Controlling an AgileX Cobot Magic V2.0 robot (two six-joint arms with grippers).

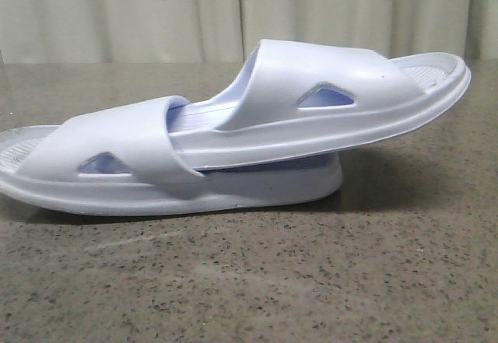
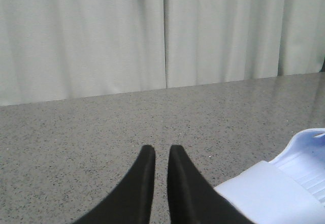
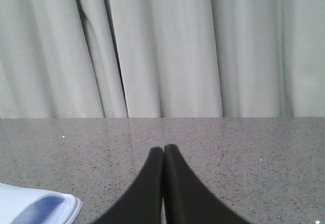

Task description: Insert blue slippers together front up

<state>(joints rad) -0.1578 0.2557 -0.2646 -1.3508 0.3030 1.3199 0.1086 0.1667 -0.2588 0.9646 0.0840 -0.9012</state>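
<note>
L gripper (image 2: 161,155): black fingers nearly together, thin gap between tips, nothing between them; it sits over bare speckled grey table (image 2: 76,132). Just beside its right finger, in the L wrist view, lies one end of the blue slippers (image 2: 284,188): pale strap edge plus ribbed footbed, not touching the tips as far as I can tell.

R gripper (image 3: 163,150): fingers pressed tip to tip, closed on nothing, also over bare tabletop. Off to its other side, low in the R wrist view, a pale slipper end w/ bluish shadowed opening pokes in, apart from the fingers.

Further out, front view: neither gripper visible. Slippers (image 1: 233,148) sit mid-table, nested: lower slipper (image 1: 257,191) flat on its sole; upper slipper (image 1: 350,94) has one end pushed under the lower one's strap, other end tilted up, resting on the lower footbed. Both soles down, triangular side cut-outs facing cam.

Beyond the table edge: pale pleated curtain (image 1: 117,16) across the whole background in all views.
</note>
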